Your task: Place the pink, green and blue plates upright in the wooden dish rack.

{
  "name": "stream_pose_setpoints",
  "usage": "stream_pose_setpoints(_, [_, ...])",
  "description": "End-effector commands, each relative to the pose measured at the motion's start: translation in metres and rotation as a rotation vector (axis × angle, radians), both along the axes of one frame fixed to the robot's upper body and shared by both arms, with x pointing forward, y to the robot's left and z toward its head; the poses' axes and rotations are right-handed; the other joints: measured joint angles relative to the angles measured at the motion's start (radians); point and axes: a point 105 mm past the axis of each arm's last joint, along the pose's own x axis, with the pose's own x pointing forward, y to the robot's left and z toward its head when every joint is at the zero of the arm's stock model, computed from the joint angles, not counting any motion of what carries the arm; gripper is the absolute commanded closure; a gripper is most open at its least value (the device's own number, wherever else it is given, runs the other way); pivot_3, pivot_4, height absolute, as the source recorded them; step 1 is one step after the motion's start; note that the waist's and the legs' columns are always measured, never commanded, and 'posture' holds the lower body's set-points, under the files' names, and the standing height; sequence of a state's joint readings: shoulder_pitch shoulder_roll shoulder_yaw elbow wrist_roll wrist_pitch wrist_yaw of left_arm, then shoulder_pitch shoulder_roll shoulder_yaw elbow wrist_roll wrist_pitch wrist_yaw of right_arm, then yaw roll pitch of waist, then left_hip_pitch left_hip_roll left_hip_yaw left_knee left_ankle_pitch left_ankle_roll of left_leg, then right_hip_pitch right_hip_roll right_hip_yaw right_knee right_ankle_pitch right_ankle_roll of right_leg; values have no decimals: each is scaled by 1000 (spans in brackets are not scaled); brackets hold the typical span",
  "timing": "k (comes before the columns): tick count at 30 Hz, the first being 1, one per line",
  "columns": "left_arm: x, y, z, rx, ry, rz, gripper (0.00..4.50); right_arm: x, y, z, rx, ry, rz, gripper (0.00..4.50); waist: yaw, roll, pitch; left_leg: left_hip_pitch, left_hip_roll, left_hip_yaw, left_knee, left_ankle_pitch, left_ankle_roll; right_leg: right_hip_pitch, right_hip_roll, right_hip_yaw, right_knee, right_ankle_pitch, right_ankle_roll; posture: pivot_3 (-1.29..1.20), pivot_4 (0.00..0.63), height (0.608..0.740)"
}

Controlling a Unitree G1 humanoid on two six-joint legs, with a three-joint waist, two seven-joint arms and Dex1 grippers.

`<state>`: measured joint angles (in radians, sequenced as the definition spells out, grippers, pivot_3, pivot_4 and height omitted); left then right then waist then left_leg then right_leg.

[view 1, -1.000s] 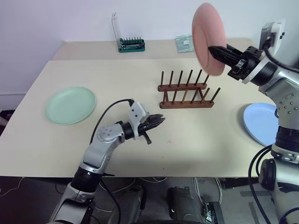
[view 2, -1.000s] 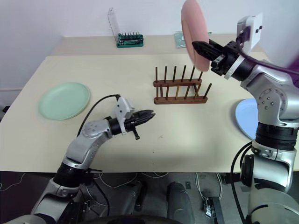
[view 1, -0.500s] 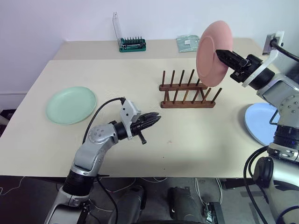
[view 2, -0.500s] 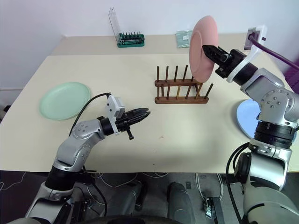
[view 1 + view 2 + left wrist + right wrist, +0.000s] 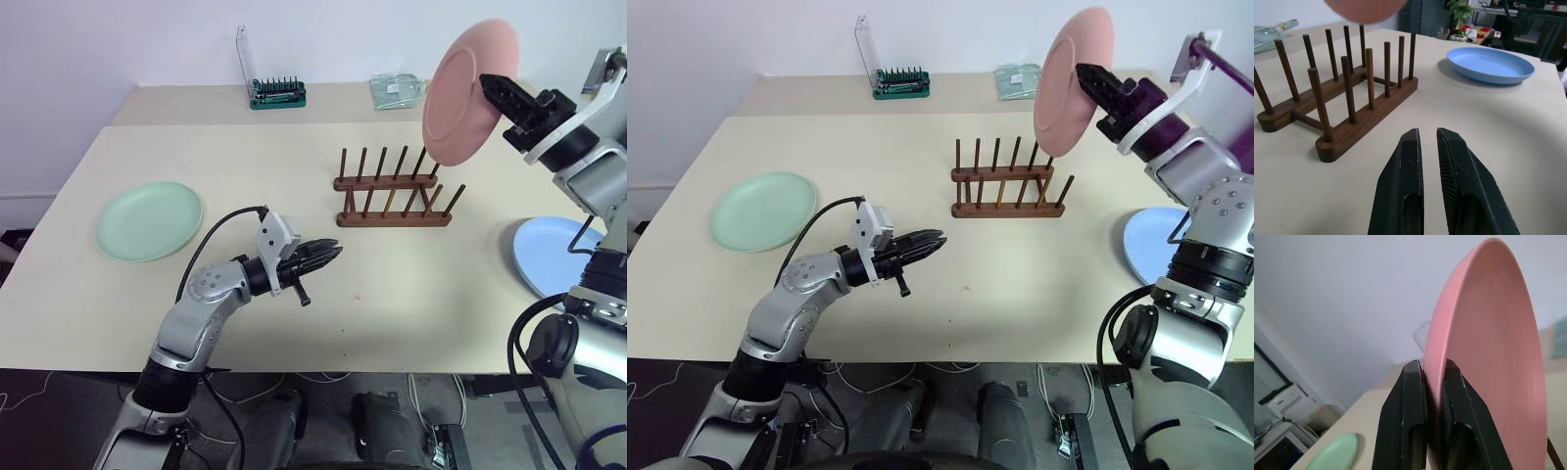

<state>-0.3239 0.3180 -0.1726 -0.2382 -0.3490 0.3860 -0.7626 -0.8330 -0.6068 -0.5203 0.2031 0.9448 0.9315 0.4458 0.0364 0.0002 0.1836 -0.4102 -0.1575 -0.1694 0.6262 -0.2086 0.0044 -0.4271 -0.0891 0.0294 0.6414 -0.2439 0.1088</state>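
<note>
2 black fingers of my right gripper (image 5: pixel 493 86) are pinched tight on the rim of the pink plate (image 5: pixel 468 93), 1 on each face, as the right wrist view shows plainly. i have the plate up in the air on edge, tilted a little, above the right end of the wooden dish rack (image 5: pixel 393 191) and not touching it. my left gripper (image 5: pixel 331 257) has its fingers (image 5: pixel 1400 196) almost together with a thin slit between them and nothing held; it hangs low over the bare worktop (image 5: pixel 411 284), pointing toward the rack from the near side.

the rack sits near the middle of the worktop, 2 rails with rows of thin pegs, every slot empty. the green plate (image 5: pixel 148 220) lies flat well to the left, and the blue plate (image 5: pixel 551 257) lies flat at the right edge, partly behind my right arm. 0 of 3 plates are racked.

i judge the plate to be light, rigid and smooth, so a rim pinch like this can let it swing or slide if i jerk it; i'd keep the hold on the upper rim so the lower edge goes down between 2 pegs first. the rack looks light too, and a sideways knock could shove it. the 2 flat plates will need a finger worked under the lip.
</note>
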Motion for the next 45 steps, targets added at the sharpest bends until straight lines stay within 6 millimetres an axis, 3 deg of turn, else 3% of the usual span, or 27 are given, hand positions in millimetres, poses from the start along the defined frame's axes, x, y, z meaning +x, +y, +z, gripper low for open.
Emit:
stream_pose_setpoints(1, [-5,-1,9,-12,-34,-15,3979,-2,-7,-2,-8,-10,-38,4467,0,0,0,0,0,0,0,0,0,0,0,0,0,0,0,0,150,740])
stream_pose_setpoints(6, [-5,-3,8,-5,-34,-25,3979,6,-16,-21,-4,57,-82,4467,-3,0,0,0,0,0,0,0,0,0,0,0,0,0,0,0,150,740])
stream_pose_setpoints(9, [-5,-3,8,-3,-36,-24,3979,8,-16,-27,-5,78,-82,3406,-1,0,0,0,0,0,0,0,0,0,0,0,0,0,0,0,150,740])
stream_pose_setpoints(14, [-6,-4,7,-2,-35,-21,3979,6,-20,-16,-79,5,-132,993,-2,0,0,0,0,0,0,0,0,0,0,0,0,0,0,0,150,740])
stream_pose_setpoints(17, [0,-1,10,-4,-64,22,3979,4,-33,-5,-143,-56,-213,993,-1,0,0,0,0,0,0,0,0,0,0,0,0,0,0,0,150,740])
stream_pose_setpoints(21, [23,10,20,-32,-88,165,3979,-1,-50,18,-318,-179,-336,993,3,1,0,0,0,0,0,0,0,0,0,-1,-1,0,0,0,150,740])
stream_pose_setpoints(23, [34,19,22,-15,-96,241,3461,-7,-46,31,-372,-250,-321,958,0,0,0,0,0,0,0,0,0,0,0,-1,-2,0,0,0,150,740])
stream_pose_setpoints(24, [44,33,27,-24,-100,336,3170,-14,-35,43,-439,-318,-281,958,-3,1,0,0,0,0,0,0,0,0,0,-1,-2,0,0,0,150,740])
stream_pose_setpoints(25, [53,56,37,-24,-125,461,2861,-27,-11,55,-541,-404,-180,958,-9,1,1,0,0,1,0,0,0,0,0,0,-2,0,0,0,150,740])
stream_pose_setpoints(26, [60,84,46,-24,-141,606,2259,-39,18,57,-636,-470,-53,958,-21,2,1,0,0,1,-1,0,0,0,0,0,-2,0,1,0,150,740])
stream_pose_setpoints(27, [63,113,54,-29,-148,749,1733,-50,43,53,-708,-513,64,958,-31,2,1,-1,1,1,-3,0,0,-1,0,0,-2,0,1,0,150,740])
stream_pose_setpoints(28, [63,130,58,-31,-149,833,1288,-56,57,49,-743,-531,133,958,-47,1,1,0,2,2,-5,0,0,-3,1,0,-2,0,1,0,150,740])
stream_pose_setpoints(29, [62,159,63,-32,-141,980,787,-59,72,38,-776,-531,210,958,-50,1,0,0,5,3,-6,-1,-1,-4,1,-2,-2,0,1,0,150,740])
stream_pose_setpoints(32, [43,235,66,5,-115,1351,787,-65,105,6,-830,-511,384,958,-53,-4,-1,1,8,3,-6,-3,-4,-3,2,-5,-2,0,1,0,150,740])
stream_pose_setpoints(34, [22,270,62,75,-86,1526,787,-67,126,-16,-839,-494,480,958,-50,-5,0,1,8,3,-6,-3,-4,-3,2,-5,-3,1,0,0,150,740])
stream_pose_setpoints(36, [6,289,54,82,-14,1628,787,-63,138,-33,-852,-472,515,958,-48,-5,0,1,8,5,-6,-3,-4,-3,2,-5,-3,2,-1,0,150,740])
stream_pose_setpoints(40, [-25,313,22,-116,243,1795,787,-57,153,-58,-853,-431,553,958,-19,-7,1,1,8,4,-3,-3,-4,-2,3,-6,-5,4,0,0,150,740])
stream_pose_setpoints(45, [-31,302,-19,-282,493,1735,787,-61,162,-90,-889,-403,619,958,3,-12,0,1,8,2,0,-5,-7,1,6,-8,-8,7,0,0,150,740])
